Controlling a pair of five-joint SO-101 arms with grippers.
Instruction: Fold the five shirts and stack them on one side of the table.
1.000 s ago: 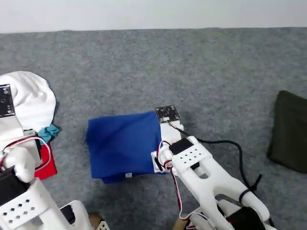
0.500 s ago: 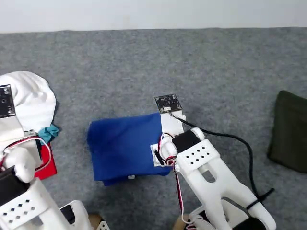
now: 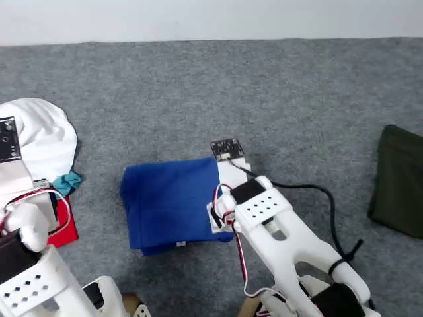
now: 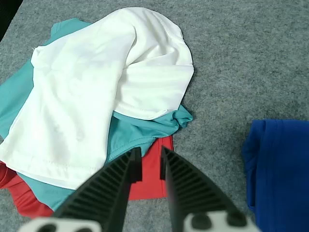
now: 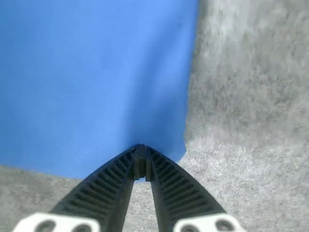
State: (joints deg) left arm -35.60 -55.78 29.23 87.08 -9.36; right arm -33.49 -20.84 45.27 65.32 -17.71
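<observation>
Table (image 3: pixel 264 86): lying grey and felt-like under all items.
Blue shirt (image 3: pixel 170 201) (image 5: pixel 96 72): lying folded into a rough rectangle near the table's middle, toward the front edge, flat and apart from the other shirts.
Right arm (image 3: pixel 284 238): standing over the front right of the table, wrist sitting above the blue shirt's right edge.
Right claw (image 5: pixel 140 164): fingers pressing together, tips sitting at the blue shirt's edge close to a corner; not showing whether any cloth is caught between them.
Left claw (image 4: pixel 149 158): fingers standing slightly spread, a narrow gap showing between them; hanging above the red shirt, gripping nothing.
White shirt (image 3: pixel 43 135) (image 4: pixel 106 82): lying crumpled and unfolded on top of the pile at the table's left side.
Teal shirt (image 3: pixel 66 181) (image 4: pixel 140 128): lying under the white shirt, poking out around its edges.
Red shirt (image 3: pixel 66 228) (image 4: pixel 149 186): lying at the bottom of the pile, showing at its near side.
Green shirt (image 3: pixel 400 181): lying folded at the table's right edge, well apart from the blue shirt.
</observation>
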